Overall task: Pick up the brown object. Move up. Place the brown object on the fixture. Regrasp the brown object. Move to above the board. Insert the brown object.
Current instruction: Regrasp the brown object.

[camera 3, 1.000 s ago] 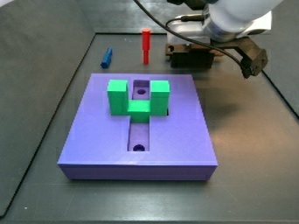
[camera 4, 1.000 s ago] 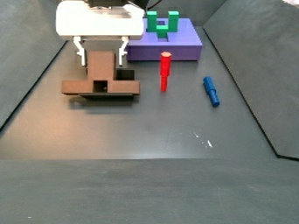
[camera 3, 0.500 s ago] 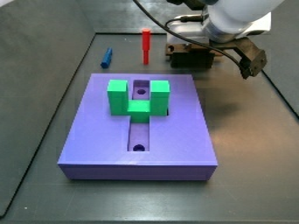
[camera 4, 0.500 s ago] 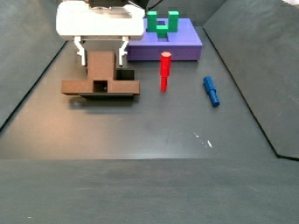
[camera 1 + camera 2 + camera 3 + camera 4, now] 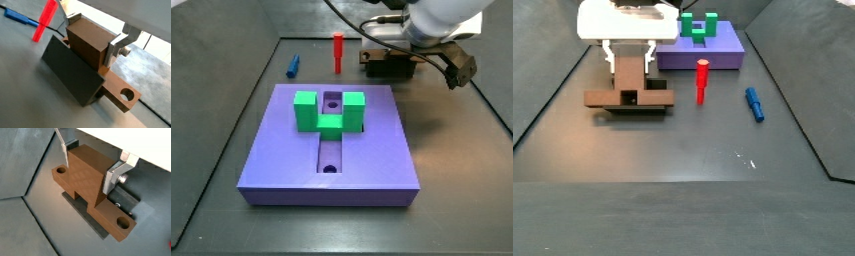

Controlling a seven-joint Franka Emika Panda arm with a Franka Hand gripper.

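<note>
The brown object (image 5: 87, 47) (image 5: 80, 178) is a bar with a round hole near each end and a tall block rising from its middle. It rests across the dark fixture (image 5: 70, 72) (image 5: 85, 217), seen in both wrist views. My gripper (image 5: 95, 34) (image 5: 88, 164) straddles the upright block, its silver fingers (image 5: 115, 178) pressed against the two opposite faces. In a side view the gripper (image 5: 631, 55) stands over the brown object (image 5: 631, 80) on the fixture (image 5: 643, 110). The purple board (image 5: 372, 150) (image 5: 727, 52) lies apart from it.
A green U-shaped block (image 5: 329, 110) (image 5: 699, 27) sits on the board. A red peg (image 5: 338, 52) (image 5: 703, 82) stands upright beside the fixture, and a blue piece (image 5: 290, 66) (image 5: 755, 103) lies on the floor beyond it. Raised walls edge the work area.
</note>
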